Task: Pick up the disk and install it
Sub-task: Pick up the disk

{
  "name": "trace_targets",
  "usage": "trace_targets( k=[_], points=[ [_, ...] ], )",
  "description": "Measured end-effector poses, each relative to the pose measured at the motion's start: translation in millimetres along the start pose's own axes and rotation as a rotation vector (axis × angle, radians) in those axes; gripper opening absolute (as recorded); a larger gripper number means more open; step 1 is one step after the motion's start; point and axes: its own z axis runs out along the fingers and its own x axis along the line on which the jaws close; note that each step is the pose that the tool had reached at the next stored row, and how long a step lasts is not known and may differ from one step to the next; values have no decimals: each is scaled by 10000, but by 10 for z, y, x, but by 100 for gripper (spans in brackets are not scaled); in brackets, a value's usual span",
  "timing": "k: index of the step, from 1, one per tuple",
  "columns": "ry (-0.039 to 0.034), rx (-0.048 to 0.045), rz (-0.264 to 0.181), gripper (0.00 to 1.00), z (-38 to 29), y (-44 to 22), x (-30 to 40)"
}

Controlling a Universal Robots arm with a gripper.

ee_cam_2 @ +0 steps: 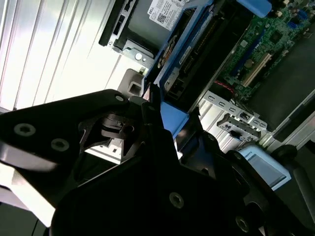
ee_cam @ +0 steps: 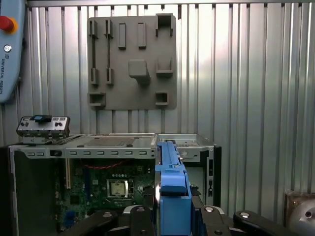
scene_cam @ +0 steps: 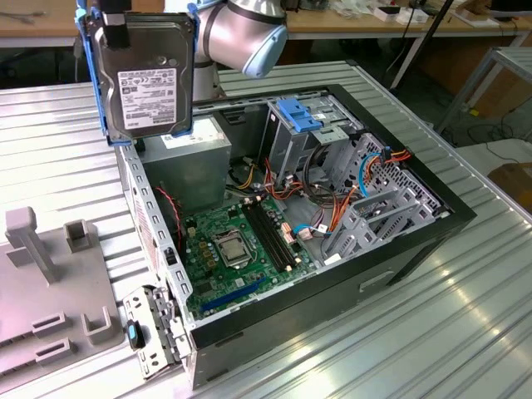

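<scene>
The disk (scene_cam: pixel 150 79), a grey hard drive in a bright blue carrier, hangs upright in the air above the back left corner of the open computer case (scene_cam: pixel 407 249), label side facing the exterior view. My gripper (scene_cam: pixel 116 25) is shut on the top of the disk, with a black finger over its upper edge. In the first wrist view the blue carrier (ee_cam: pixel 172 187) stands edge-on in my gripper (ee_cam: pixel 172 209), with the case interior below it. The second wrist view shows the disk (ee_cam_2: pixel 197 54) reaching out from my gripper (ee_cam_2: pixel 172 115) over the case edge.
Inside the case are a green motherboard (scene_cam: pixel 241 241), a grey power supply (scene_cam: pixel 195 158), a light blue latch plate (scene_cam: pixel 301 114) and metal drive cages (scene_cam: pixel 374 208) with orange and blue cables. A grey fixture plate (scene_cam: pixel 50 283) lies on the ribbed metal table (scene_cam: pixel 465 332).
</scene>
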Motion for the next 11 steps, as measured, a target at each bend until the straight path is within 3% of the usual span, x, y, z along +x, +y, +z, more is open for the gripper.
trace_targets(
  k=[2,11],
  points=[
    [0,-1,0,37,8,-127,-1],
    [0,0,0,37,34,-496,-3]
  ],
)
